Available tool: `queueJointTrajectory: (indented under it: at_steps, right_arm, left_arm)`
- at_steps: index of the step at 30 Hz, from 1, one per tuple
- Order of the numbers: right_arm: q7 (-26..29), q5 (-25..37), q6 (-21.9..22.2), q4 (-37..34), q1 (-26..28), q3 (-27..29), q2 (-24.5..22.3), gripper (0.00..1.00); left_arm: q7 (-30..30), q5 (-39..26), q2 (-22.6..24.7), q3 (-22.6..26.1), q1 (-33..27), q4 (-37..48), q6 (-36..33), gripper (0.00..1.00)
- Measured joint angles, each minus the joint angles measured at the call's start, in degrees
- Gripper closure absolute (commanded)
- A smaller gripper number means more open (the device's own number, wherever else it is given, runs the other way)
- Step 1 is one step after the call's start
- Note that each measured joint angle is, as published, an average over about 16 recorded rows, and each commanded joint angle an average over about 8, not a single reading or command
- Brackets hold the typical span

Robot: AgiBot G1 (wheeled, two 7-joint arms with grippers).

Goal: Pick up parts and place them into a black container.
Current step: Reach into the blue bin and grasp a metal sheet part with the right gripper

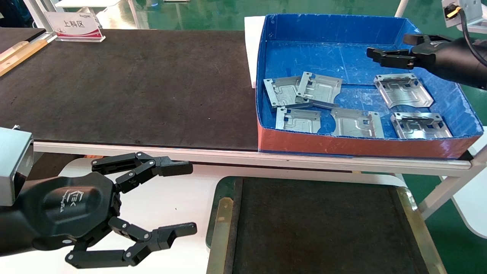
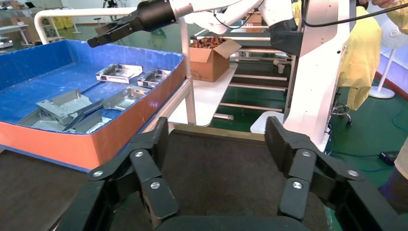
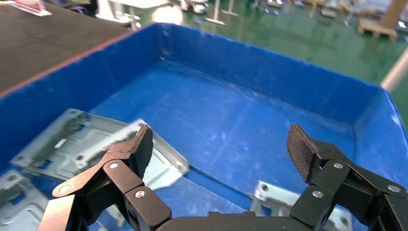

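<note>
Several silver parts lie on the floor of the blue box: two overlapping (image 1: 304, 90), one to their right (image 1: 403, 90), and more along the front wall (image 1: 357, 122). My right gripper (image 1: 387, 45) hovers open above the box's back right, over bare blue floor, with plates (image 3: 82, 144) just beneath and near its fingers. Nothing sits between its pads. The black container (image 1: 315, 228) lies below the table's front edge, its floor bare. Beside the container's left rim my left gripper (image 1: 192, 198) hangs open and empty, with a white surface (image 2: 216, 168) under it.
The blue box (image 1: 361, 144) with a red front stands at the right end of a long black mat-topped table (image 1: 133, 87). A sign (image 1: 74, 26) stands at the table's back left. A cardboard box (image 2: 209, 60) on a white rack is beyond the blue box.
</note>
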State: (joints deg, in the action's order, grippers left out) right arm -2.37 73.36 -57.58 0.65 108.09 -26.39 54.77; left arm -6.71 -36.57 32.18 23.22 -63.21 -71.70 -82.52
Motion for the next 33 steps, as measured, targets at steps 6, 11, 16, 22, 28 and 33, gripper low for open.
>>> queueJointTrajectory:
  at_steps: [6, 11, 16, 22, 28, 33]
  right_arm:
    - [4.99, 3.45, 3.70, -2.49, 2.22, -2.39, 1.23, 0.00]
    - [8.88, 5.92, 5.90, -3.79, 3.14, -4.12, 2.12, 0.00]
    - [12.06, 7.68, 7.51, -4.43, 3.21, -5.35, 2.83, 0.00]
    - [15.46, 8.71, 9.15, -4.85, 2.26, -6.07, 3.41, 0.00]
    - [18.50, 8.78, 10.94, -4.82, 0.66, -6.12, 3.78, 0.00]
    - [20.33, 8.62, 12.26, -4.35, -0.76, -6.02, 3.94, 0.00]
  left_arm:
    - [0.00, 0.00, 0.00, 0.00, 0.00, 0.00, 0.00, 1.00]
    - [0.00, 0.00, 0.00, 0.00, 0.00, 0.00, 0.00, 1.00]
    - [0.00, 0.00, 0.00, 0.00, 0.00, 0.00, 0.00, 1.00]
    - [0.00, 0.00, 0.00, 0.00, 0.00, 0.00, 0.00, 1.00]
    - [0.00, 0.00, 0.00, 0.00, 0.00, 0.00, 0.00, 1.00]
    - [0.00, 0.00, 0.00, 0.00, 0.00, 0.00, 0.00, 1.00]
